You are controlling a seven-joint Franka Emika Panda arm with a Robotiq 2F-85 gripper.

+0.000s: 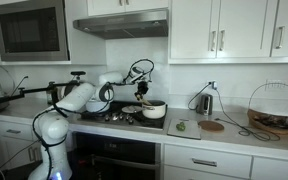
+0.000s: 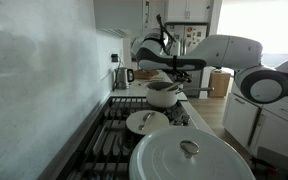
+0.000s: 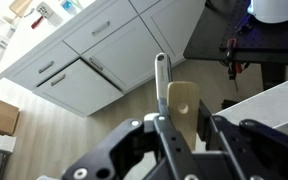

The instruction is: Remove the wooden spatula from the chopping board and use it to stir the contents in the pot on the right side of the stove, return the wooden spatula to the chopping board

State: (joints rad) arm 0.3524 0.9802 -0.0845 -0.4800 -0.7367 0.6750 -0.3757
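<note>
Wrist view: my gripper is clamped on the wooden spatula; light, stiff, probably slick, so I'd grip mid-handle to stop swivel.

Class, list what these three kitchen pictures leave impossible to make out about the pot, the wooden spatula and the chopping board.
- Contents of the pot: in an exterior view it is seen side-on, so its own wall hides the inside.
- Wooden spatula: in the wrist view its lower part is hidden behind the gripper; in the exterior views its end is hidden in the pot.
- Chopping board: in an exterior view it is too small to identify the green item on it.
</note>
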